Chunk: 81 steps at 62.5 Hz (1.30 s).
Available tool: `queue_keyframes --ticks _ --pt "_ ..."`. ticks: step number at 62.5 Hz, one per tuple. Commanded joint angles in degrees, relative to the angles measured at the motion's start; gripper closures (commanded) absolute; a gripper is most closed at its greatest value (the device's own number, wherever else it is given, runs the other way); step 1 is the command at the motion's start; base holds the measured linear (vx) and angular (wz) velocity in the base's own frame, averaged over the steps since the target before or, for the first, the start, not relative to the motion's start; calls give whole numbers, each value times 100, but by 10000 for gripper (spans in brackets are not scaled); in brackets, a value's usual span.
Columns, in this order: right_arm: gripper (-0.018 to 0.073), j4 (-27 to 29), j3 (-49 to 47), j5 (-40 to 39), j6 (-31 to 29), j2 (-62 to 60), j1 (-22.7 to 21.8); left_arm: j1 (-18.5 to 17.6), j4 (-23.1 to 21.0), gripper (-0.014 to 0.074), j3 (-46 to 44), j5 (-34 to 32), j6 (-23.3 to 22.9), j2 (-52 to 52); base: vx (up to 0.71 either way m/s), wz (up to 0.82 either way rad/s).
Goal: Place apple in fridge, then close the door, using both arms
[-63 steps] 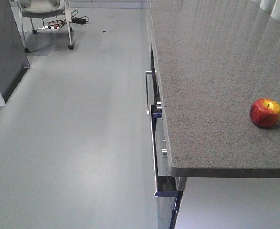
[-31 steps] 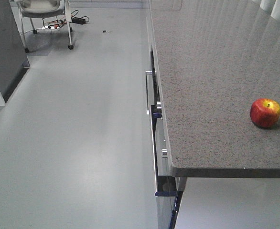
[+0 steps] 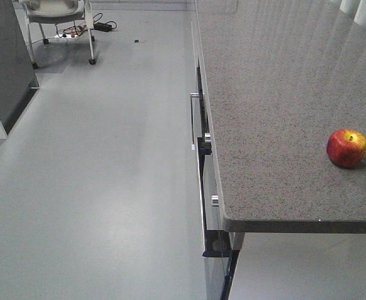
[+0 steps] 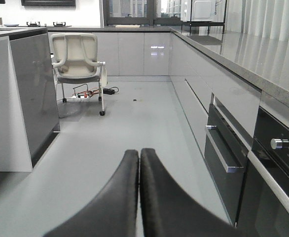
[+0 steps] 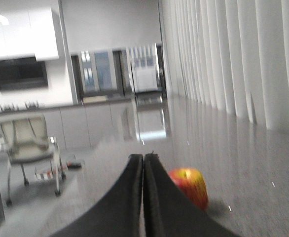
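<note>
Apple: one, resting on grey counter. Grippers: two, each seen only by own wrist camera. Right gripper: fingers pressed together, level above counter; apple just right of jaws, not touching as far as blur allows. Left gripper: fingers pressed together, level above floor; one chair far ahead-left of jaws, oven front at right.

The front-facing view looks steeply down from above, countertop filling its right, floor its left. The left wrist view sits low, level along the aisle over the left gripper. The right wrist view skims the countertop over the right gripper, near the apple. All three catch the chair.
</note>
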Motion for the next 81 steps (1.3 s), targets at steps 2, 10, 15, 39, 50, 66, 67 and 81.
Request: queue_keyframes --ticks 2,10,15,39,50,66,67,81 --pt "563 325 16 -847 29 -103 -38 10 -9 603 160 -393 -60 -83 0 0" --pt "563 548 -700 499 29 24 -38 10 -9 603 160 -393 -60 -83 0 0" --pt "563 533 -1482 1743 -30 316 -38 10 -9 603 160 -393 -60 -83 0 0" --pt "458 401 -5233 4349 -1552 3009 -38 10 -9 603 160 -393 -60 -83 0 0" --pt "90 456 -6056 4476 -1830 4039 -38 10 -9 603 160 -393 -60 -83 0 0" --pt "-163 501 -6053 4233 -1683 4699 -38 10 -9 603 160 -393 -60 -83 0 0" --pt "-162 485 -6062 4224 -1677 4739 -38 10 -9 603 160 -393 -60 -83 0 0" --pt "-126 -11 -6780 4857 -1280 5725 -38 10 -9 603 160 -393 -60 -83 0 0"
